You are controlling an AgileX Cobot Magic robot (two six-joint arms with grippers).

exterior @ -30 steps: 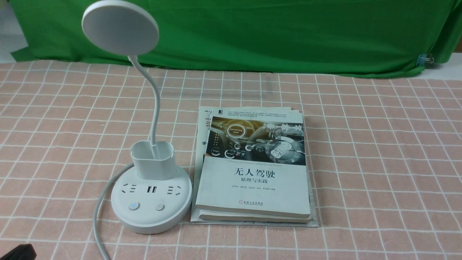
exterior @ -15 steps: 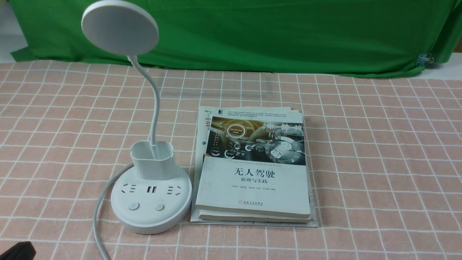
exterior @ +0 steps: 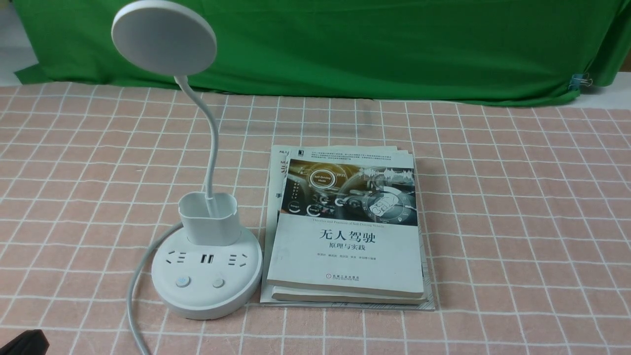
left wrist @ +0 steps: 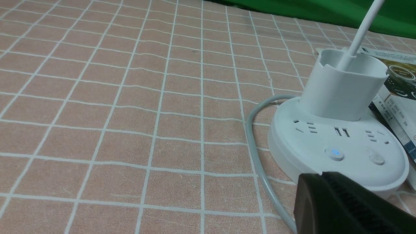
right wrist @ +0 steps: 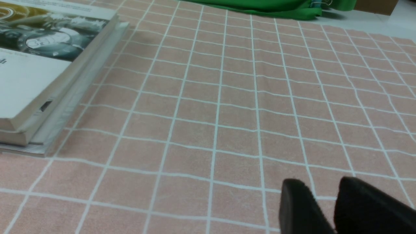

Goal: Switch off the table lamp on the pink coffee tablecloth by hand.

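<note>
Your table lamp point(exterior: 206, 276) stands left of centre on the pink coffee tablecloth point(exterior: 517, 207), white disc head raised on its curved neck. Only the left wrist view shows its left button point(left wrist: 335, 152) glowing blue, with the left pincer point(left wrist: 341, 201) nearby, closed on nothing. The right pincer point(right wrist: 325, 201) is slightly parted, holding nothing, above the cloth-covered desk; a green backdrop point(exterior: 394, 49) hangs behind.

The table lamp point(exterior: 207, 276) looks like smooth, matt white plastic. The pink coffee tablecloth point(exterior: 517, 207) is soft woven cloth. The books point(exterior: 347, 246) have slightly glossy paper covers. The green backdrop point(exterior: 369, 44) is matt fabric.
</note>
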